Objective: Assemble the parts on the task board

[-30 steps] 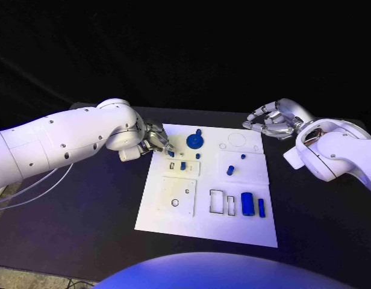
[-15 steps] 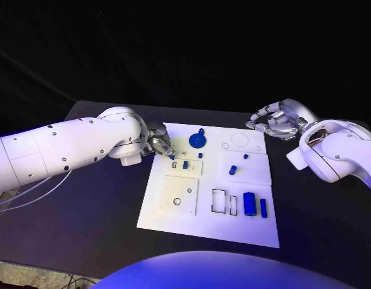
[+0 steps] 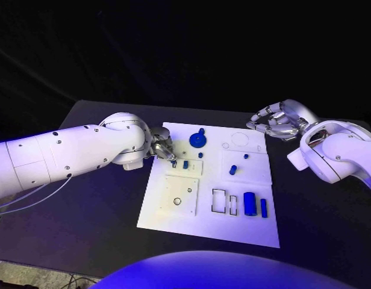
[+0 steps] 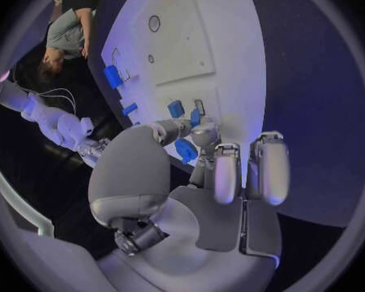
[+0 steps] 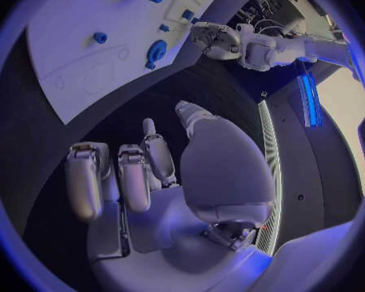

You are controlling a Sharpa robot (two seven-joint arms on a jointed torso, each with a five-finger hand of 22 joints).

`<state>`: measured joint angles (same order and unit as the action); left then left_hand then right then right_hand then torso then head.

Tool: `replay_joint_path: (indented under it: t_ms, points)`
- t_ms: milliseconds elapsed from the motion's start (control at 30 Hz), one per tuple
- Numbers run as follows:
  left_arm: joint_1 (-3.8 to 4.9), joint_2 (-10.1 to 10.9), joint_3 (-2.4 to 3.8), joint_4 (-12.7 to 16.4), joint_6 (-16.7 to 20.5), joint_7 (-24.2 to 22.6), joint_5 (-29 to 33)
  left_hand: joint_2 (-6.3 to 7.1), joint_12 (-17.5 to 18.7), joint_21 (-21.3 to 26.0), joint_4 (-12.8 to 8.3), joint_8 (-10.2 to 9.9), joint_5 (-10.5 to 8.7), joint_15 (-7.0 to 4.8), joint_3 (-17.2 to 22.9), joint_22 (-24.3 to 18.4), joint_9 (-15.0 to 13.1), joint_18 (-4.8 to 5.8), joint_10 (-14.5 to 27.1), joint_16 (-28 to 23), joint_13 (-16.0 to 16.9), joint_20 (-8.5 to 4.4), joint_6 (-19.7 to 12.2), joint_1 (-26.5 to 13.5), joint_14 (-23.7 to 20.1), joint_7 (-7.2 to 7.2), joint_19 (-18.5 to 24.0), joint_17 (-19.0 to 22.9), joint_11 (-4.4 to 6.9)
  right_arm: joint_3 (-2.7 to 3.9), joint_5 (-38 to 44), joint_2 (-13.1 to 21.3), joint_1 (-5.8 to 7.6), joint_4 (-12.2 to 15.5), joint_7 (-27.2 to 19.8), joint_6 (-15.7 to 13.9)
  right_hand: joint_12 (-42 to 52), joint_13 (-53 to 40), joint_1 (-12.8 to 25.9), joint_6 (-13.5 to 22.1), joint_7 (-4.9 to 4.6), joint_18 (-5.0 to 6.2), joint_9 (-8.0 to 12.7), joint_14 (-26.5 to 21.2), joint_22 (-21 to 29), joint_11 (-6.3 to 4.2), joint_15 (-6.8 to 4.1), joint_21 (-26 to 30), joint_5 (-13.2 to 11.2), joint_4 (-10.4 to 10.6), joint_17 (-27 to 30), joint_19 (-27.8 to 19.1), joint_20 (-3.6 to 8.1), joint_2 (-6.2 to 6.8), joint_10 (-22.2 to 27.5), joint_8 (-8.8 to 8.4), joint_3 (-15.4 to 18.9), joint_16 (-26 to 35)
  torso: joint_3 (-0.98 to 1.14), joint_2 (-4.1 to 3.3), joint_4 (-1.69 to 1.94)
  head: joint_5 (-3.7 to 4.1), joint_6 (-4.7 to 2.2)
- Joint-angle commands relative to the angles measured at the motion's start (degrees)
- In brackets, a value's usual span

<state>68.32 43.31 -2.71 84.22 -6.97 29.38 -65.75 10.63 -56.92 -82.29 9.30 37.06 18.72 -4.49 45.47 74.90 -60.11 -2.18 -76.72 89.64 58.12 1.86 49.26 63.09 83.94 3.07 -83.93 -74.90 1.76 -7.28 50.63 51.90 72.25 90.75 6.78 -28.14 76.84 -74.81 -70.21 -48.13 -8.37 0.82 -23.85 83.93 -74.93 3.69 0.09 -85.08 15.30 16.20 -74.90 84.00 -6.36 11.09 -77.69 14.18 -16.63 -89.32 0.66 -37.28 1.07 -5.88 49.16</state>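
The white task board [image 3: 205, 229] lies in the middle of the black table. My left hand [image 3: 160, 145] reaches over its far left part and pinches a small blue piece [image 4: 195, 117] just above the board. Right beside it are a small outlined slot [image 4: 199, 106] and another small blue piece [image 3: 185, 164] standing in the board. A round blue part [image 3: 197, 141] sits just beyond the hand. My right hand [image 3: 275, 122] hovers off the board's far right corner, fingers curled in, with nothing in them.
More blue parts lie on the board: two small ones [image 3: 232, 170] near its middle, a thick cylinder [image 3: 250, 203] and a thin bar [image 3: 263, 208] at the near right. Beside them are two outlined rectangular slots [image 3: 218, 201]. Bare black table [image 3: 73, 217] surrounds the board.
My left hand has carried the small blue piece a little nearer and rightwards, towards the slot by the standing piece. The right hand has stayed where it was.
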Motion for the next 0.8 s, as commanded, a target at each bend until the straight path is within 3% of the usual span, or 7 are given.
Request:
replay_joint_path:
  t_ms: [33, 800]
  points:
    - [-0.07, -0.1, 0.00, 0.3, -0.5, 0.3, -1.0, -0.14, -0.3, -0.2, -7.6, 0.2, 0.55, -0.42, 7.1, 11.3, -0.6, 0.23, -0.5, 0.4, 0.1, -0.26, 1.4, -0.3, 6.1, -0.89, -1.4, -15.1, 0.10, 0.00, 0.1, 0.0, -0.04, 0.1, -0.4, 0.5, -0.2, 0.0, 0.2, 0.5, 0.00, 0.60, -0.1, 5.5, -12.4, 0.07, -0.31, 0.3, 0.2, -0.1, -13.0, 2.7, 0.37, -0.09, 0.3, 0.30, -0.2, 0.2, 0.03, 0.00, 0.00, 0.03, 0.02]
    - [-0.83, -1.1, -0.35, -0.4, -2.2, 1.0, -2.8, 0.17, -1.1, -0.9, -7.9, 0.4, 1.75, -0.56, 7.2, 11.6, -0.3, 0.40, -1.2, 0.4, 0.7, -0.39, 1.9, -0.7, 6.1, -1.00, -1.9, -15.1, 0.19, 0.00, 0.1, 0.0, -0.05, 0.0, 0.1, 0.7, -0.3, 0.2, 0.2, 0.5, 0.00, 0.63, -0.1, 5.5, -12.4, 0.06, -0.32, 0.4, 0.4, -0.1, -13.0, 2.7, 0.37, -0.07, 0.4, 0.34, -0.4, 0.2, 0.00, 0.06, 0.05, 0.05, -0.17]
